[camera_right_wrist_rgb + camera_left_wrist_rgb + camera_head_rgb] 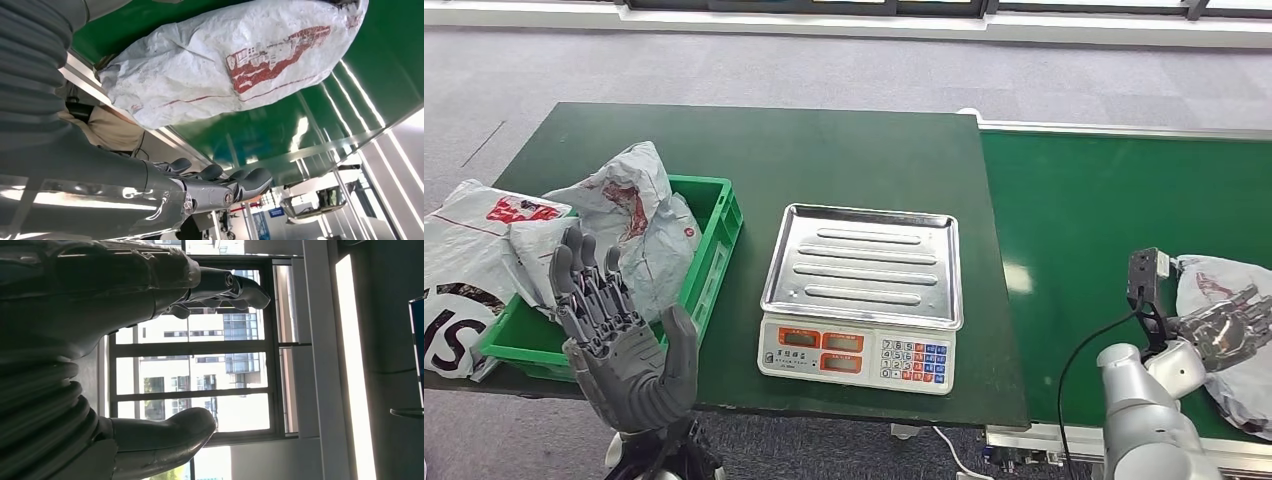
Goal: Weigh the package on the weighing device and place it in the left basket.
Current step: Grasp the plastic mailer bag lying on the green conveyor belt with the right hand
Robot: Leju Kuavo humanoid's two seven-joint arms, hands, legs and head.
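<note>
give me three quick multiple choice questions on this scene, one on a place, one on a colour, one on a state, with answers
1. Where does the scale stand?
A. in the basket
B. on the dark green table, right of the basket
C. on the belt

2. What colour is the basket?
A. green
B. blue
C. red

3. What is on the scale's tray?
A. one package
B. two packages
C. nothing

Answers:
1 B: the scale stands on the table, with the basket to its left.
2 A: its walls are bright green.
3 C: the steel tray is bare, and the package lies on the belt by the right hand.
</note>
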